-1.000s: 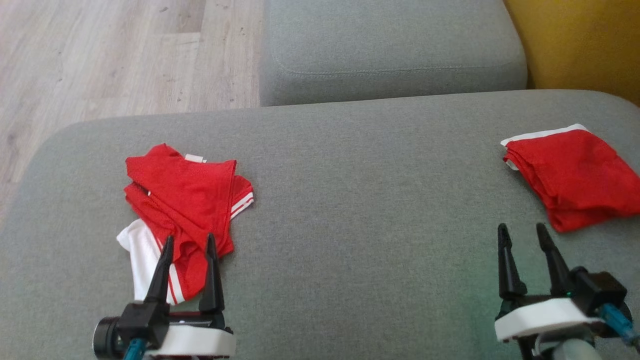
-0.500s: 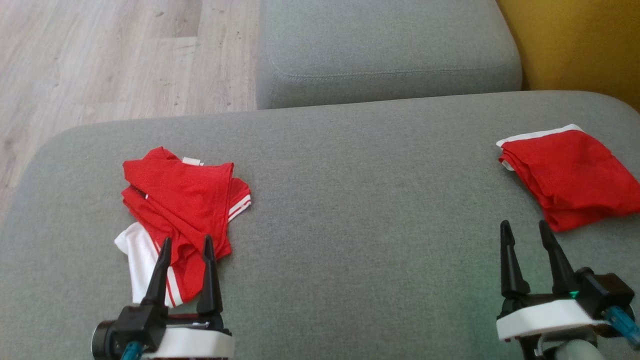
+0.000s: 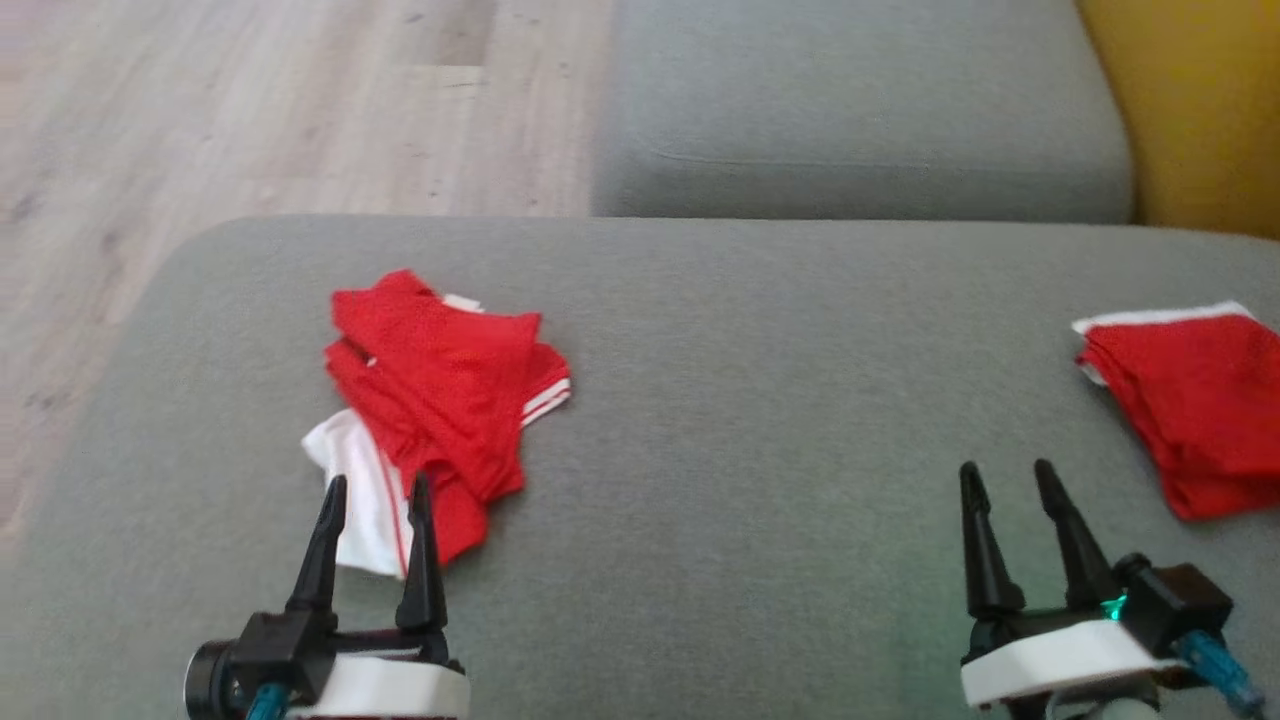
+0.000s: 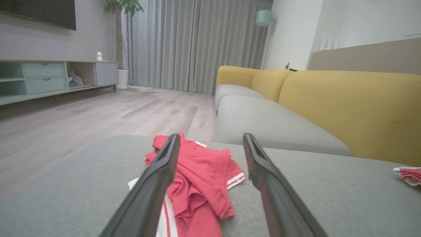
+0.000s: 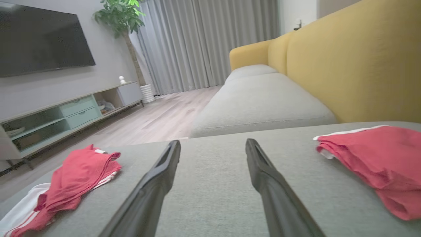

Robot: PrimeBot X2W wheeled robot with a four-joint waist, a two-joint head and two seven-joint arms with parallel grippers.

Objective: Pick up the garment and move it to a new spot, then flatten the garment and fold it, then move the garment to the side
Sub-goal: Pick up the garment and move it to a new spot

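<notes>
- Step in hand, as I read it: the first pickup, with nothing gripped yet.
- Garment (image 3: 440, 410): a crumpled red-and-white heap near the cushion's (image 3: 760, 420) left edge, with a white part at its near side.
- Left gripper (image 3: 377, 480): jaws spread and empty, tips over the heap's near edge; I can't tell if they touch it.
- Right gripper (image 3: 1005, 467): jaws spread and empty over bare cushion, near a folded red piece (image 3: 1190, 400) at the right edge.
- Next move, my guess: left gripper drops, pinches a thick red fold and carries it to the cushion's bare middle.

grey sofa (image 3: 760, 400), yellow backrest (image 3: 1200, 100), wooden floor (image 3: 250, 120)
</notes>
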